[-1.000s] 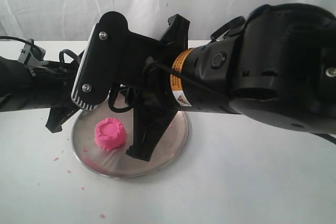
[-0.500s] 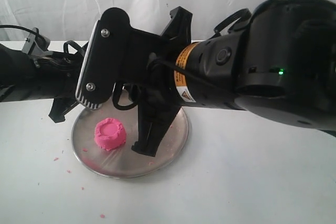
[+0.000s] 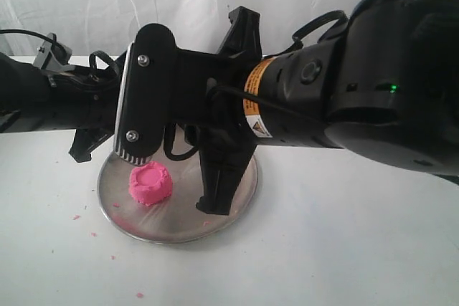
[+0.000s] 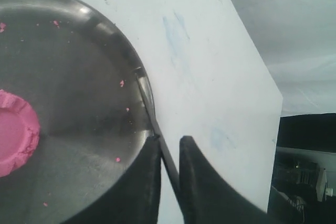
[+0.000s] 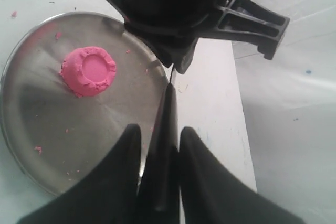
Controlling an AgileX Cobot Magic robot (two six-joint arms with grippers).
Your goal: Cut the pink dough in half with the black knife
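Observation:
The pink dough is a round puck with a dented top, lying on the steel plate. The black knife hangs over the plate's rim, off to one side of the dough. My right gripper is shut on its thick handle. My left gripper is shut on the thin blade, whose tip reaches over the rim. In the exterior view the right gripper points down at the plate's right part. There, the right arm hides the left gripper and the knife.
Tiny pink crumbs lie scattered on the white table and on the plate. A white curtain hangs behind. The table's edge runs beyond the plate. The bulky right arm fills the exterior view's right half.
The right gripper has shifted to the right across the plate. The left arm has risen slightly. The dough has not moved.

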